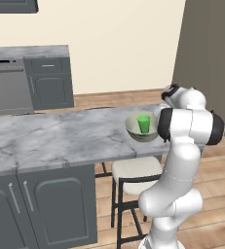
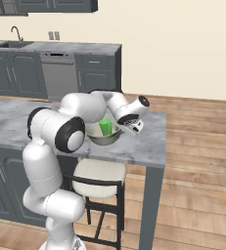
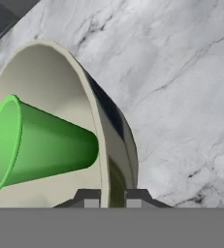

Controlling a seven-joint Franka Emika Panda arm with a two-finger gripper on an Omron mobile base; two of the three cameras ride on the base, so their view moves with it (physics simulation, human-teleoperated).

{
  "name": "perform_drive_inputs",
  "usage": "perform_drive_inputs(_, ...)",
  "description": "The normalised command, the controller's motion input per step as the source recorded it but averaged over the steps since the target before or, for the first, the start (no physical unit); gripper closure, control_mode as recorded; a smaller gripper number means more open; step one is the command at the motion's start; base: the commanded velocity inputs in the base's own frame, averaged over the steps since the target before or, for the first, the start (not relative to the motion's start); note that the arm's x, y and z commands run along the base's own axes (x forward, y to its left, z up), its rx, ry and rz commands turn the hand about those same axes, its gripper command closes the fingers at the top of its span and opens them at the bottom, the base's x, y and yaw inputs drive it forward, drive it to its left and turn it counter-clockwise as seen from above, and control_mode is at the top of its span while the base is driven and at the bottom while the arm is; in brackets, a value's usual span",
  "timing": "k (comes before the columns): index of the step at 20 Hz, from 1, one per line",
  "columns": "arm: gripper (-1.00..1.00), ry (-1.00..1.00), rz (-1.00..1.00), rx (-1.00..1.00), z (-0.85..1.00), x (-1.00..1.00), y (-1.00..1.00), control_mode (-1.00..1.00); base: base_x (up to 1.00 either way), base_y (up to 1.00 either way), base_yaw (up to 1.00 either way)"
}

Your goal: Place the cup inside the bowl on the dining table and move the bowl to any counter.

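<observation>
Tapered bright green plastic-looking cup (image 1: 143,123) stands inside wide round metallic grey bowl (image 1: 135,132) on grey-white marbled surface (image 1: 60,138).
Dark fingers (image 3: 91,199) pinch the bowl's thin rim.

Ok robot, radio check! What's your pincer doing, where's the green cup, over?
Pincer straddling the bowl rim, grip unconfirmed. Cup upright inside bowl, on the dining table. Nothing blocking. Over.

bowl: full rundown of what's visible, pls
The bowl is wide and round, metallic grey outside, pale cream inside. It sits upright on the dining table near its end, above the white-seated stool. The green cup stands upright inside it, mouth up. In the hand view the pincer straddles the bowl's rim, one fingertip inside and one outside; whether it is clamped tight cannot be told.
</observation>
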Motion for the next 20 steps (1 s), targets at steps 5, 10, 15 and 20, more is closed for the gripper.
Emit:
perform_drive_inputs(5, 1.0, 0.0, -0.05, 0.16, 0.24, 0.0, -0.01, -1.0, 0.0, 0.0, 0.0)
perform_drive_inputs(10, 1.0, 0.0, 0.0, 0.16, 0.47, -0.14, -0.06, -1.0, 0.0, 0.0, 0.0)
perform_drive_inputs(15, 1.0, 0.0, 0.0, 0.15, 0.42, -0.28, -0.01, -1.0, 0.0, 0.0, 0.0)
perform_drive_inputs(20, 1.0, 0.0, 0.0, 0.1, 0.51, -0.26, -0.01, -1.0, 0.0, 0.0, 0.0)
